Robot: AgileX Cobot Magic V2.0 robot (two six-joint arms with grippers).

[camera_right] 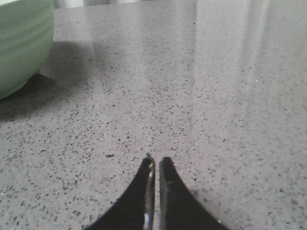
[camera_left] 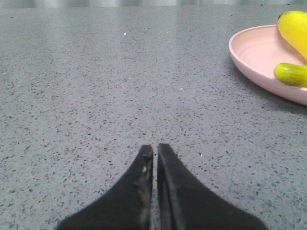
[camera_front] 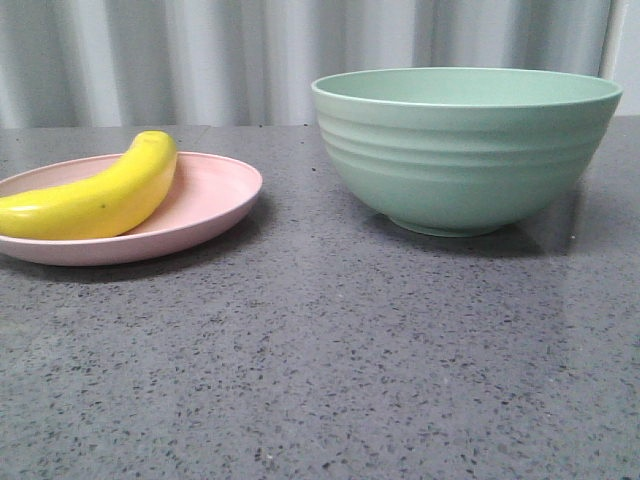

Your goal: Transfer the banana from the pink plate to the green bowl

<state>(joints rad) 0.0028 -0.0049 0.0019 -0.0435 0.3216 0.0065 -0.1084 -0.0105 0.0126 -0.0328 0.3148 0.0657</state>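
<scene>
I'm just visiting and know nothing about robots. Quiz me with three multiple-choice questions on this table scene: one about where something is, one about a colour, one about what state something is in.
1. Where is the banana?
A. in the bowl
B. on the pink plate
C. on the bare table

2. What colour is the bowl?
A. pale green
B. blue
C. white

3. How does the left tool stand?
A. shut on the banana
B. wide open
C. shut and empty

Answers:
1 B: in the front view the banana lies across the plate, apart from the bowl.
2 A: the ridged outside is mint green in the front view.
3 C: in the left wrist view its two fingertips nearly meet with nothing between them, above bare table; the right tool looks the same.
</scene>
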